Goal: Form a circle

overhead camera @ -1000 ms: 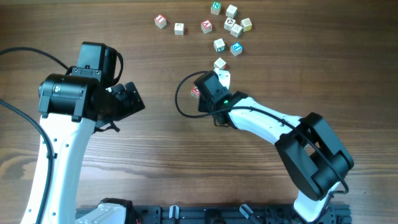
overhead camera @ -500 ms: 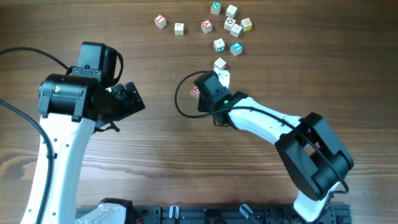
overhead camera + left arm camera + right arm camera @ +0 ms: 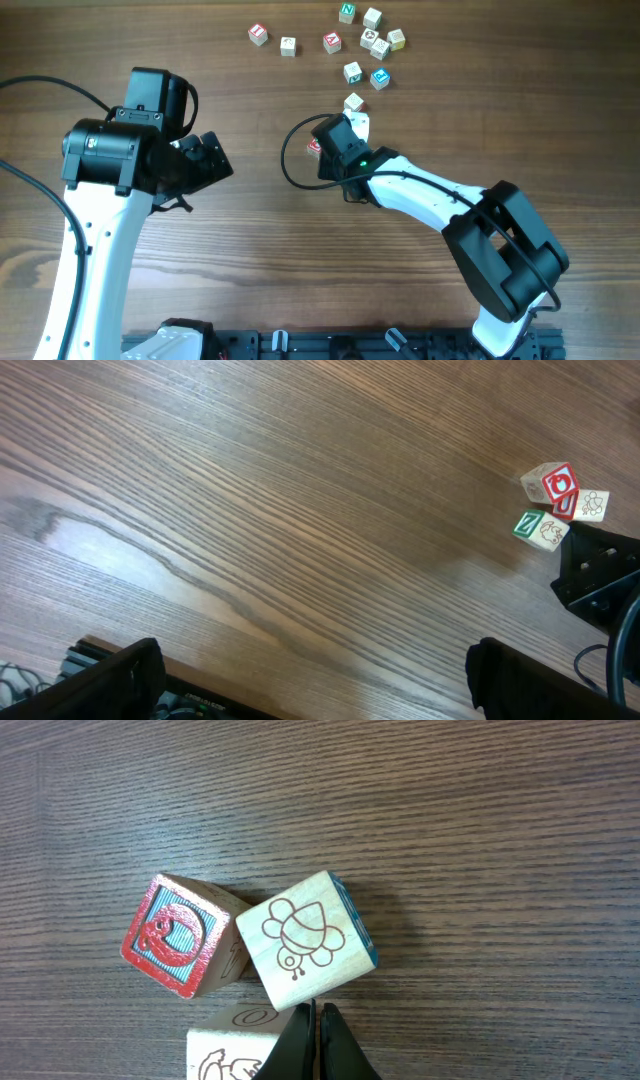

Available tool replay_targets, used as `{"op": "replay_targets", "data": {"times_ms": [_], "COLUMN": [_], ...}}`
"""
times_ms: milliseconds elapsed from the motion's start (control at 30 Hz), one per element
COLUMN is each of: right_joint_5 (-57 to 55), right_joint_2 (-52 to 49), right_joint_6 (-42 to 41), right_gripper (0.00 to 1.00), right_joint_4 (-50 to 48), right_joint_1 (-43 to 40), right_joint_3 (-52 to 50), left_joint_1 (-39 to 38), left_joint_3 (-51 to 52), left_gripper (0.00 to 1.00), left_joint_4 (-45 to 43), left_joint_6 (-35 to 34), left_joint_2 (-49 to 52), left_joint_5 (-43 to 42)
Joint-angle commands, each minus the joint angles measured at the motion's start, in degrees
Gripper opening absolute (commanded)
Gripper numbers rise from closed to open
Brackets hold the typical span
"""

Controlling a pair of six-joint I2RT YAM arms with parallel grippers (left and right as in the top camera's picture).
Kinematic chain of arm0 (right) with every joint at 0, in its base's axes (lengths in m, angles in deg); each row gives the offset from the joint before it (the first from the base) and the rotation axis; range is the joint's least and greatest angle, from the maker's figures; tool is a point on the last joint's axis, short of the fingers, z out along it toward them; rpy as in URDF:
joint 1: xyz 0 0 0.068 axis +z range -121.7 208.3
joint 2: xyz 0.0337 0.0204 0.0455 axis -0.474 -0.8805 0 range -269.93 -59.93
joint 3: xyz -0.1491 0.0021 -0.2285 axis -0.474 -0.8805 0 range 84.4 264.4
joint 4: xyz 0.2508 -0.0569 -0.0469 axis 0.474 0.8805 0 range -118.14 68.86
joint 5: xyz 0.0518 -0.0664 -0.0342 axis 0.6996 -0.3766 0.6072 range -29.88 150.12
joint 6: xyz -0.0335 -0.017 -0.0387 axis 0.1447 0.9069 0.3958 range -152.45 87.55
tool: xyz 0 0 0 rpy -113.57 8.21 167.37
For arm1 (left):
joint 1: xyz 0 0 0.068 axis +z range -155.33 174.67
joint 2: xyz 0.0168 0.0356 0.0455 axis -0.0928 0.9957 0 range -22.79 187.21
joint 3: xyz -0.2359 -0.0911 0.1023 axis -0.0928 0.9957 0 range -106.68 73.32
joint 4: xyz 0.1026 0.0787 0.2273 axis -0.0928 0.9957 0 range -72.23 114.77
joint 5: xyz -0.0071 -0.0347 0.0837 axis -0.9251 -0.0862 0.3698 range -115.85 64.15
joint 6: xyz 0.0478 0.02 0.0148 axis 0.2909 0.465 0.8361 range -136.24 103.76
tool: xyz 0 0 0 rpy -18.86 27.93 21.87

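My right gripper [image 3: 318, 1020] has its jaws pressed together, empty, with the tips just at the near corner of the middle cube [image 3: 305, 940]. The red cube [image 3: 178, 935] touches that one on its left, and a third cube [image 3: 230, 1045] lies just nearer. This cluster sits mid-table, nearer than the scatter [image 3: 365, 45]. My left gripper [image 3: 312, 658] stands wide apart over bare table [image 3: 250, 510], well left.

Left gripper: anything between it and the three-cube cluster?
Bare table from the left gripper to the cluster, in the left wrist view. Overhead, only the right arm's cable loop arcs beside it.
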State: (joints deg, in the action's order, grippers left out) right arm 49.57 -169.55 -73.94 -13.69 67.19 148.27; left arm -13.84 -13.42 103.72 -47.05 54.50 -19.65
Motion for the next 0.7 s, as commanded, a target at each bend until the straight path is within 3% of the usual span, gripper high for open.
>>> {"op": "replay_targets", "data": {"times_ms": [0,667], "right_joint_5": [-0.1,-2.8], "right_joint_2": [-0.5,5.7], "right_joint_6": [0.9,-5.4], "right_gripper": [0.05,0.04], "right_joint_4": [-0.3,11.4], "right_joint_1": [-0.2,1.4], "right_joint_3": [-0.3,-0.3], "left_joint_1": [0.0,0.0], "left_joint_3": [-0.2,-0.2], "left_gripper": [1.00,1.00], "left_joint_4": [0.0,0.0], "left_joint_6": [-1.0,-1.0], "left_joint_2": [-0.4,-0.4], "left_joint_5": [1.0,1.0]}}
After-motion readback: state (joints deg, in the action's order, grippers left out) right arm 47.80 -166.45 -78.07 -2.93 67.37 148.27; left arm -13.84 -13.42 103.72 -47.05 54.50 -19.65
